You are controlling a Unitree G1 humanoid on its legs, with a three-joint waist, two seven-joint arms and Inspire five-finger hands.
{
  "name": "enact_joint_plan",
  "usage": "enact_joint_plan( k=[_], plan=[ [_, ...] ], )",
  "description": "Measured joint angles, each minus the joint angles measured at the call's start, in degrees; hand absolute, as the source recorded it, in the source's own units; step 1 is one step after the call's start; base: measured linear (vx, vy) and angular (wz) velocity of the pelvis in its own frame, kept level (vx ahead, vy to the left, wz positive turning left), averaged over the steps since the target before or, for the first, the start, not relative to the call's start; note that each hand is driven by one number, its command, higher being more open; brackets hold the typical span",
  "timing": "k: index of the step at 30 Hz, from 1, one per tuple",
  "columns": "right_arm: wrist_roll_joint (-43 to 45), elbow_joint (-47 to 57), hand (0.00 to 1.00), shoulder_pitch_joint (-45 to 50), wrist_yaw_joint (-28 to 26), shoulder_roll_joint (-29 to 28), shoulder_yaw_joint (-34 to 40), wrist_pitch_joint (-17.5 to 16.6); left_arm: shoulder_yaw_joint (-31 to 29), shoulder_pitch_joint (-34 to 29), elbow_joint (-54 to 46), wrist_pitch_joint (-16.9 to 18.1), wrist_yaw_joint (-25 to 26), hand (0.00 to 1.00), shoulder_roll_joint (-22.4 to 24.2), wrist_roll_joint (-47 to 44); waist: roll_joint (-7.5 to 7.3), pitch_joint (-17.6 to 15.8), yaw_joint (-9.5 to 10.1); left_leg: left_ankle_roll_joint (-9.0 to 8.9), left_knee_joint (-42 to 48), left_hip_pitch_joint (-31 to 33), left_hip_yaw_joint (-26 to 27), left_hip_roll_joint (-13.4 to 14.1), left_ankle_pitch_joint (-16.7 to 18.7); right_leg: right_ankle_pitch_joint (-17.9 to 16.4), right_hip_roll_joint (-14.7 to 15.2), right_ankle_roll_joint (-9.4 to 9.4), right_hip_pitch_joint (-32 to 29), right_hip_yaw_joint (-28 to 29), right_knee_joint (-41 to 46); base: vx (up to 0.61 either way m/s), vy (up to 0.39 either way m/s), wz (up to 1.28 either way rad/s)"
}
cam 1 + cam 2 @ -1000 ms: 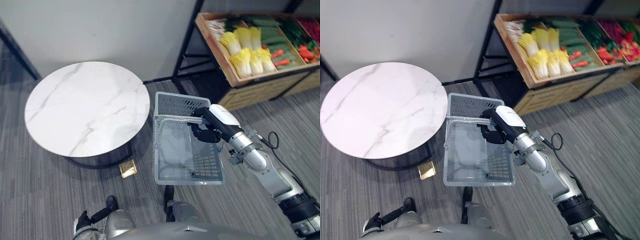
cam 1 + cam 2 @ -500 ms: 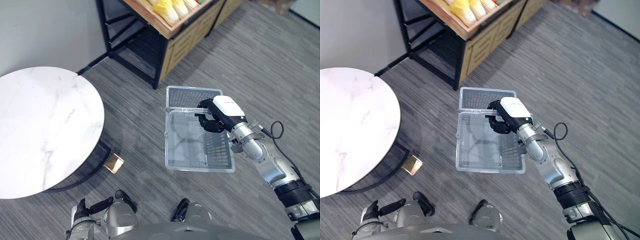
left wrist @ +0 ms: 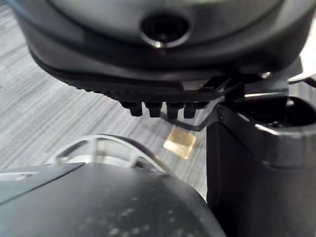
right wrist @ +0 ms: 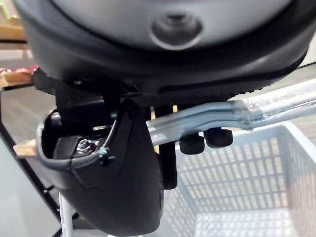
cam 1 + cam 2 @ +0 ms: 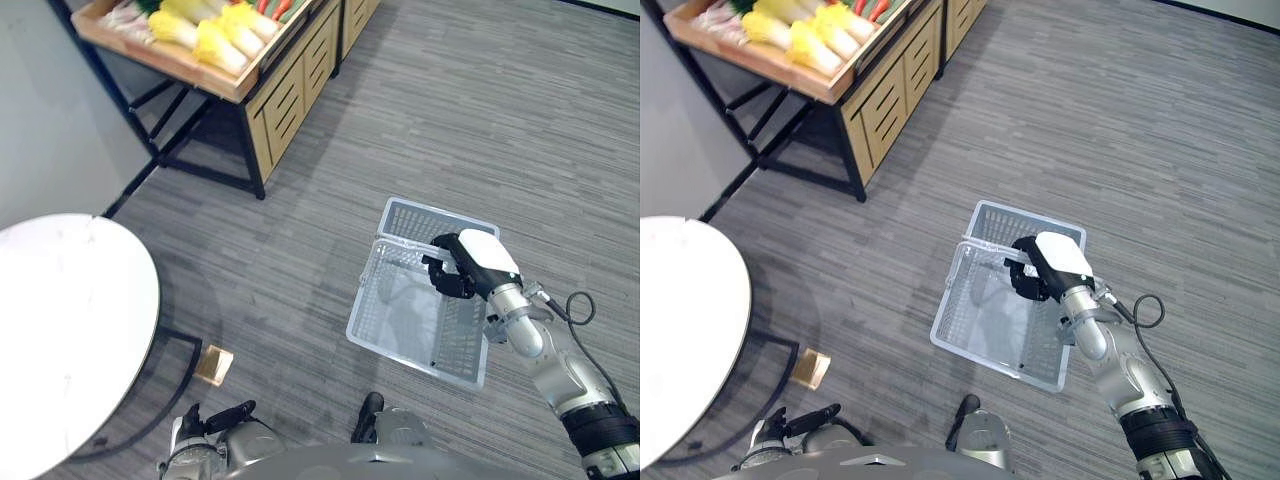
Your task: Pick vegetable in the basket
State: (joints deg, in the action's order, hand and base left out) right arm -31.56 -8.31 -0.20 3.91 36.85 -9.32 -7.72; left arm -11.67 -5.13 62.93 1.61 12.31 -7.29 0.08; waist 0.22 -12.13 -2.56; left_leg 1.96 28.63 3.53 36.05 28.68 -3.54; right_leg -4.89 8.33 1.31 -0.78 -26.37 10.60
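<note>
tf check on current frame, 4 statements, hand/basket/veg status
1. The right hand's fingers are curled round the basket's handle. True.
2. A vegetable already lies in the basket. False: only its bare mesh bottom and walls show; it is empty.
3. The basket rests on the round white table. False: it hangs from the right hand over the grey carpet, well apart from the table, which is off to the robot's left.
4. The vegetables lie on the wooden stand, far from the basket. True.
</note>
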Motion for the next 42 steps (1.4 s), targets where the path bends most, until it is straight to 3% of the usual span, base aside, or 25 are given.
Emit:
enact_joint_plan(
  k=[1,2,3,4,5,7,10,13,16,21,24,25,26,27,28,29,30,33,36,37,38,39,40,41,42],
  plan=[
    [0.0,0.0,0.0,-0.15,0.13,-0.31,-0.38,-0.04,-0.02,-0.01,0.08,0.3,0.08,1.0,0.21,0.0,-0.09,0.01,0.33,-1.83,1.31,0.77,-5.04,-1.34,3.04,-0.02,-0.04,0.0,-0.14,1.83,-0.22,-0.06,-0.088,-1.21],
    [-0.01,0.0,0.0,-0.8,0.3,-1.32,-0.51,0.0,0.16,0.12,0.05,0.8,-0.09,1.0,0.9,0.05,0.5,0.16,0.43,-4.45,1.94,2.17,-13.57,-6.16,9.73,0.19,-0.06,-0.39,-0.59,5.32,-0.98,-0.01,0.008,-1.28],
    [-0.01,-0.03,0.0,-0.87,0.47,-1.48,-0.76,0.01,0.12,0.06,-0.02,1.02,-0.14,1.0,1.68,0.01,1.03,0.34,0.71,-4.92,0.85,3.48,-19.86,-10.74,13.24,0.41,-0.52,-0.74,-1.07,8.3,-1.71,0.0,0.021,-1.25],
    [0.0,-0.21,0.0,-0.87,0.47,-1.44,-0.91,0.0,0.05,-0.05,-0.12,1.01,-0.11,1.0,1.98,-0.06,1.24,0.39,0.99,-4.92,-0.61,3.88,-21.88,-12.72,13.88,0.43,-0.7,-0.79,-1.33,9.37,-1.91,0.02,0.009,-1.21],
    [0.03,-0.7,0.0,-0.87,0.47,-1.42,-1.08,0.01,0.08,-0.25,-0.56,1.08,-0.23,1.0,2.28,-0.4,1.57,0.4,1.32,-5.29,-5.13,4.74,-24.28,-15.54,14.16,0.55,-1.34,-0.98,-1.96,11.51,-1.91,0.01,0.017,-0.99],
    [0.14,-0.88,0.0,-0.86,0.47,-1.3,-1.14,0.01,0.09,-0.2,-0.85,1.23,-0.56,1.0,2.81,-0.91,2.7,0.25,1.44,-6.08,-11.99,6.09,-26.89,-16.57,13.55,0.67,-2.74,-1.09,-2.54,12.87,-1.77,0.04,0.075,-0.99],
    [0.05,-1.69,0.0,-0.61,0.47,-1.14,-1.67,0.03,0.12,-0.54,-0.98,1.14,-0.88,1.0,3.29,-2.2,3.81,0.64,2.23,-8.48,-18.24,4.19,-30.95,-18.11,6.02,1.33,-3.94,0.47,-2.73,16.7,-1.41,0.14,0.164,-0.97],
    [-0.28,-2.25,0.0,-0.45,0.47,-0.69,-1.46,0.04,0.53,-0.5,-0.93,1.03,-0.96,1.0,2.08,-1.93,2.06,0.7,0.99,-7.46,-17.79,4.03,-29.53,-21.1,5.43,3.91,-1.22,4.12,-1.62,18.45,-5.5,0.23,0.23,-0.32],
    [-1.8,-2.24,0.0,0.12,0.45,-0.63,-1.28,0.0,2.19,-0.49,-0.92,0.79,-0.76,1.0,1.82,-1.93,2.01,0.72,1.15,-6.88,-18.8,3.06,-29.18,-23.23,5.79,4.61,0.68,5.29,-0.13,18.39,-7.69,0.19,0.15,0.05],
    [-1.84,-2.22,0.0,0.5,0.45,-1.37,-1.26,-0.18,3.08,0.0,-1.08,0.82,-0.8,1.0,1.57,-1.9,1.2,0.6,3.95,-5.79,-19.22,3.21,-26.79,-24.23,8.04,4.17,1.93,6.86,-1.75,20.27,-7.78,0.07,0.063,-0.18],
    [-2.0,-2.21,0.0,1.77,0.47,-4.13,0.69,0.11,4.54,0.06,-1.18,1.07,-0.82,1.0,0.27,-1.93,-0.6,-0.25,3.68,-4.19,-12.71,4.57,-26.42,-26.17,14.13,-2.12,4.76,7.76,-4.13,20.43,1.71,0.05,0.102,0.0],
    [-2.2,-2.31,0.0,1.85,0.46,-4.49,0.83,0.45,4.78,0.05,-1.11,1.12,-0.78,1.0,0.13,-1.93,-0.87,-0.43,3.67,-3.93,-12.46,3.89,-26.6,-26.11,15.01,-2.86,4.86,7.16,-5.17,20.56,5.65,0.07,0.12,-0.01],
    [-4.09,-2.31,0.0,1.71,0.45,-5.21,0.82,1.04,5.19,0.0,-1.06,1.08,-0.69,1.0,0.05,-1.92,-0.89,-0.46,3.84,-3.4,-11.32,3.35,-26.23,-26.08,16.32,-2.54,5.71,3.73,-10.46,20.2,17.29,0.09,0.097,-0.08],
    [-4.24,-2.32,0.0,1.71,0.45,-5.88,0.79,1.32,5.26,-0.03,-1.07,1.0,-0.69,1.0,-0.3,-1.91,-1.37,-0.88,3.81,-2.77,-11.13,1.68,-26.01,-26.19,17.11,0.28,6.66,-1.69,-14.0,19.88,26.53,0.07,0.109,-0.05],
    [-4.3,-2.32,0.0,1.72,0.45,-6.12,0.77,1.42,5.25,-0.12,-1.07,0.91,-0.71,1.0,-0.54,-1.91,-1.62,-1.24,3.8,-2.19,-11.1,0.54,-26.27,-26.24,17.32,2.19,7.07,-4.22,-14.94,19.75,30.14,0.21,0.164,0.1],
    [-4.37,-2.31,0.0,1.71,0.45,-6.29,0.79,1.44,5.19,-0.24,-1.28,0.83,-0.7,1.0,-1.0,-1.94,-1.89,-2.17,3.73,-1.32,-11.07,-2.6,-27.21,-26.48,18.18,6.35,7.81,-4.21,-17.18,20.05,37.07,0.25,0.152,0.16],
    [-4.95,-2.31,0.0,1.68,0.47,-6.72,0.82,1.42,5.25,-0.61,-1.64,0.71,-0.62,1.0,-1.64,-1.95,-2.5,-2.84,3.71,-0.65,-11.01,-4.44,-27.65,-26.58,19.03,2.87,7.6,-2.12,-19.03,20.08,40.85,0.29,0.172,0.21],
    [-6.29,-2.08,0.0,1.21,1.2,-8.13,1.89,1.16,5.15,-0.57,-1.55,0.52,-0.7,1.0,-2.49,-1.95,-4.0,-2.77,3.58,-0.19,-13.29,-7.06,-28.87,-27.16,19.73,-0.99,6.04,-1.49,-21.12,14.84,31.14,0.29,0.086,0.33],
    [-6.27,-2.09,0.0,0.32,1.58,-8.11,2.91,1.15,5.11,-0.59,-1.64,0.39,-0.71,1.0,-1.6,-1.9,-2.95,-3.35,2.95,-0.46,-16.39,-9.57,-30.36,-27.39,19.82,1.31,2.97,1.45,-21.21,13.58,13.56,0.34,0.01,0.32],
    [-6.25,-2.09,0.0,-0.23,1.6,-8.1,3.19,1.14,5.1,-0.75,-1.66,0.38,-0.71,1.0,-1.54,-1.77,-2.63,-3.49,2.53,-1.14,-17.97,-11.02,-31.21,-27.36,20.05,3.37,1.45,4.05,-21.01,14.2,4.41,0.51,-0.077,0.54],
    [-6.24,-2.07,0.0,-0.51,1.72,-8.11,3.47,1.0,5.06,-1.24,-1.71,0.25,-0.72,1.0,-1.18,-1.67,-1.96,-3.83,2.21,-2.77,-19.99,-13.71,-32.2,-27.38,20.99,6.49,0.44,4.32,-21.02,14.17,-5.32,0.63,-0.144,0.72],
    [-6.25,-2.07,0.0,0.08,1.72,-8.13,3.47,1.01,4.71,-1.62,-1.78,0.09,-0.68,1.0,-1.26,-1.65,-2.04,-3.68,1.93,-4.62,-20.32,-15.41,-33.43,-27.39,22.07,7.01,0.48,4.0,-20.89,14.21,-6.96,0.6,-0.206,0.8],
    [-6.26,-2.1,0.0,0.87,1.71,-8.12,3.65,1.02,4.19,-1.82,-1.94,-0.08,-0.65,1.0,-1.38,-1.64,-1.91,-3.55,1.73,-6.25,-20.15,-16.76,-34.55,-26.83,23.13,11.06,0.36,1.64,-20.78,14.81,-5.71,0.66,-0.27,0.88],
    [-6.26,-2.13,0.0,1.9,1.7,-8.32,4.19,1.19,3.81,-1.86,-2.24,-0.46,-0.62,1.0,-1.3,-1.65,-0.52,-2.74,1.4,-7.16,-18.97,-16.83,-36.34,-24.82,23.89,16.3,-0.06,0.18,-21.7,13.91,-1.73,0.71,-0.313,0.69],
    [-6.26,-2.15,0.0,1.94,1.55,-8.33,4.31,1.31,3.92,-1.87,-2.1,-0.43,-0.58,1.0,-0.4,-1.63,1.52,-1.81,1.52,-7.39,-17.05,-15.79,-36.85,-22.74,23.78,14.33,-1.57,-0.8,-22.89,12.42,1.76,0.61,-0.271,0.42]
  ],
)
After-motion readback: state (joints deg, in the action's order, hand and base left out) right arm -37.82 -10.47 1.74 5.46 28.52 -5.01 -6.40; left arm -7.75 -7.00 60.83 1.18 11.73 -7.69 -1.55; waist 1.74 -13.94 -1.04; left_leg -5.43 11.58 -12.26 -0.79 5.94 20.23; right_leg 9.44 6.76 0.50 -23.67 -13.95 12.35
